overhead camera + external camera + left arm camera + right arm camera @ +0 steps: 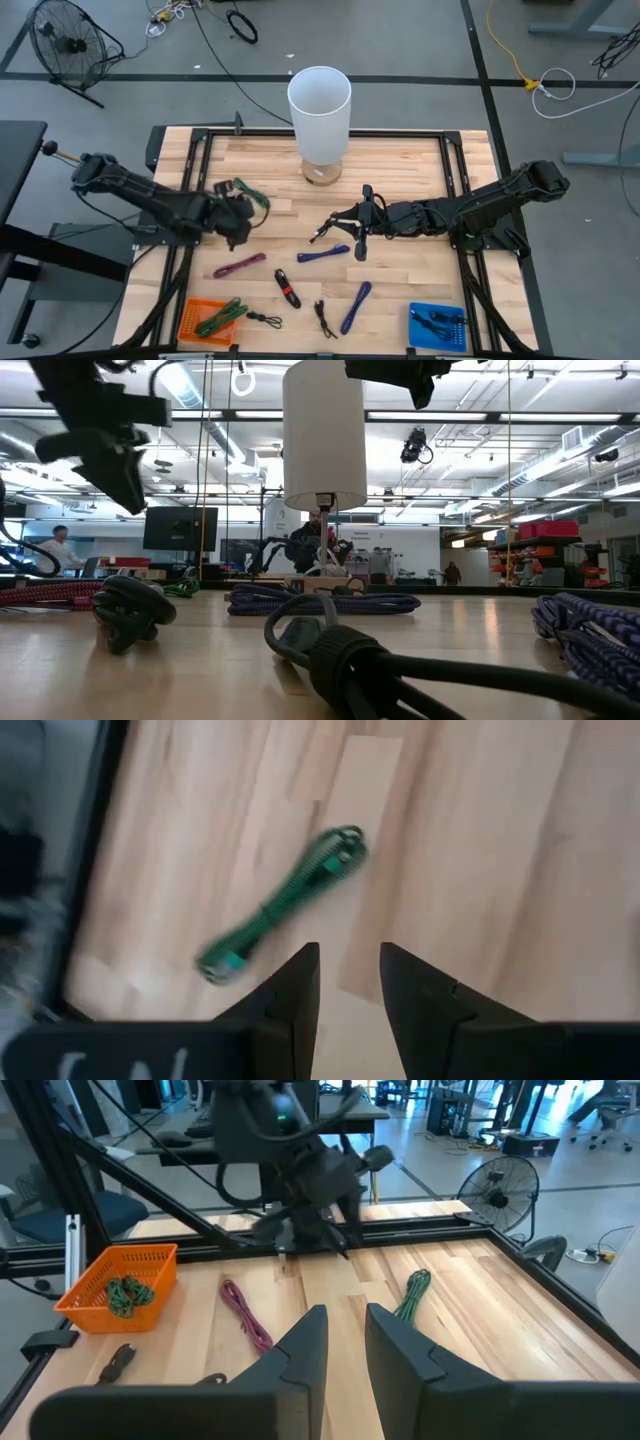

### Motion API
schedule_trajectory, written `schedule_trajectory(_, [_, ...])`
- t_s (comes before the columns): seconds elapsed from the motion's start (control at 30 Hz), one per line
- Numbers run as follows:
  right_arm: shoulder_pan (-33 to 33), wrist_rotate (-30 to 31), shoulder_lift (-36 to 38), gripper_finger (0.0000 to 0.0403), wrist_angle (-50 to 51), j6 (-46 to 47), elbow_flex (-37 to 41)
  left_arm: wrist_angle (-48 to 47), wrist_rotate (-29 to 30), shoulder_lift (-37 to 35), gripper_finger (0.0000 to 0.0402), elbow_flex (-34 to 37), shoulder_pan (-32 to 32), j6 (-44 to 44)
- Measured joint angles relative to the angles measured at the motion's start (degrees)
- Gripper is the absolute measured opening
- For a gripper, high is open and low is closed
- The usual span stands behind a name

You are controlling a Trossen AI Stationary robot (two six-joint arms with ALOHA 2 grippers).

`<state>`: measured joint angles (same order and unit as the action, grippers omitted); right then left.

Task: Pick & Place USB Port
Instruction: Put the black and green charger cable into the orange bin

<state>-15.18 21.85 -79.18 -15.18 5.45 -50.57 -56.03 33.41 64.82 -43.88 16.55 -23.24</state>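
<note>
Several bundled cables lie flat on the wooden table (pixel 420 165); some of their plugs can be made out. A green cable (pixel 252 192) (pixel 290 900) lies just beyond my left gripper (pixel 238 218) (pixel 348 960), which hangs above the table at the left, tilted down, open and with nothing between its fingers. My right gripper (pixel 345 218) (pixel 345 1335) hovers over the table's middle, nearly level and pointing left, open by a narrow gap and holding nothing. A dark cable (pixel 322 235) and a blue cable (pixel 325 253) lie below it. A pink cable (pixel 240 265) (pixel 245 1315) lies nearer the front.
A tall white cylinder (pixel 320 100) stands at the far middle. An orange basket (pixel 192 322) with a green cable sits at the front left, and a blue bin (pixel 437 327) with a black cable at the front right. More cables (pixel 288 288) (pixel 355 305) lie near the front.
</note>
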Motion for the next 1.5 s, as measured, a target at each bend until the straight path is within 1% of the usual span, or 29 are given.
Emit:
schedule_trajectory(0.17, [0.0, 0.0, 0.0, 0.0070, 0.0, 0.0, 0.0, 4.3, 0.0, 0.0, 0.0113, 0.1, -5.1, 19.9])
schedule_trajectory(0.3, [0.0, 0.0, 0.0, 0.0070, 0.0, 0.0, 0.0, 9.5, -0.1, 0.0, 0.0113, 1.8, -8.7, 29.8])
schedule_trajectory(0.4, [0.0, 0.0, 0.0, 0.0070, 0.0, 0.0, 0.0, 12.3, -0.8, 0.0, 0.0113, 3.4, -11.8, 32.3])
schedule_trajectory(0.5, [0.0, 0.0, 0.0, 0.0070, 0.0, 0.0, 0.0, 15.0, -3.3, 0.0, 0.0113, 5.1, -15.1, 33.4])
schedule_trajectory(0.6, [0.0, 0.0, 0.0, 0.0070, 0.0, 0.0, 0.0, 15.7, -5.5, 0.0, 0.0113, 6.6, -17.9, 33.5])
schedule_trajectory(0.67, [0.0, 0.0, 0.0, 0.0070, 0.0, 0.0, 0.0, 17.2, -6.5, 0.0, 0.0113, 7.6, -19.3, 34.5])
schedule_trajectory(0.87, [0.0, 0.0, 0.0, 0.0070, -0.1, 0.0, 0.0, 22.7, -10.4, 0.1, 0.0113, 10.7, -22.6, 41.5])
schedule_trajectory(1.0, [0.0, 0.0, 0.0, 0.0070, -0.1, 0.0, 0.0, 25.4, -12.0, 1.0, 0.0113, 11.2, -24.5, 44.5])
schedule_trajectory(1.2, [0.0, -0.4, 0.0, 0.0070, -0.1, 0.0, 0.0, 28.9, -16.0, 5.3, 0.0113, 11.3, -27.5, 46.1])
schedule_trajectory(1.5, [0.0, -0.4, 0.0, 0.0070, -0.1, 0.0, 0.0, 29.9, -16.5, 13.8, 0.0113, 11.3, -30.4, 48.4])
